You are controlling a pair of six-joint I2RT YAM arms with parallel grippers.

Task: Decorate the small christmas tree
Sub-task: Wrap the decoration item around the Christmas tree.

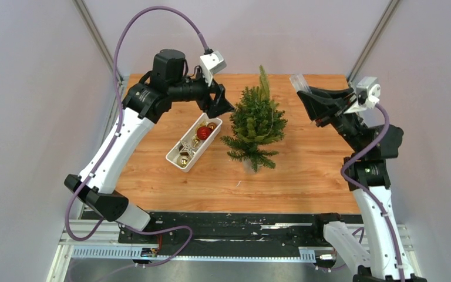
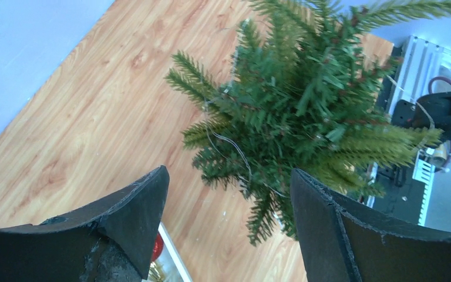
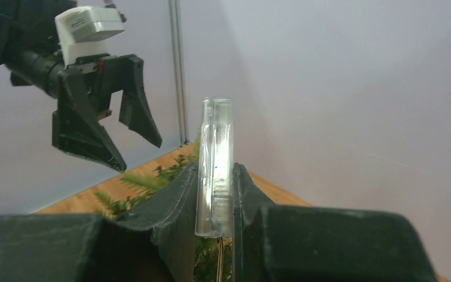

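Observation:
The small christmas tree (image 1: 255, 123) stands upright mid-table, and in the left wrist view a thin wire (image 2: 235, 147) runs over its branches (image 2: 305, 100). My left gripper (image 1: 223, 106) hovers just left of the tree, above the tray's far end. It is open with nothing between its fingers (image 2: 229, 170). At the back right, my right gripper (image 1: 308, 94) is raised and shut on a clear plastic case (image 3: 217, 135). A thin wire hangs from the bottom of the case. The right wrist view also shows the open left gripper (image 3: 140, 155).
A white tray (image 1: 170, 157) lies left of the tree with a red ball (image 1: 204, 132), gold balls (image 1: 183, 160) and a silver star (image 1: 186, 147) in it. Grey walls close in the wooden table (image 1: 305, 176) on three sides.

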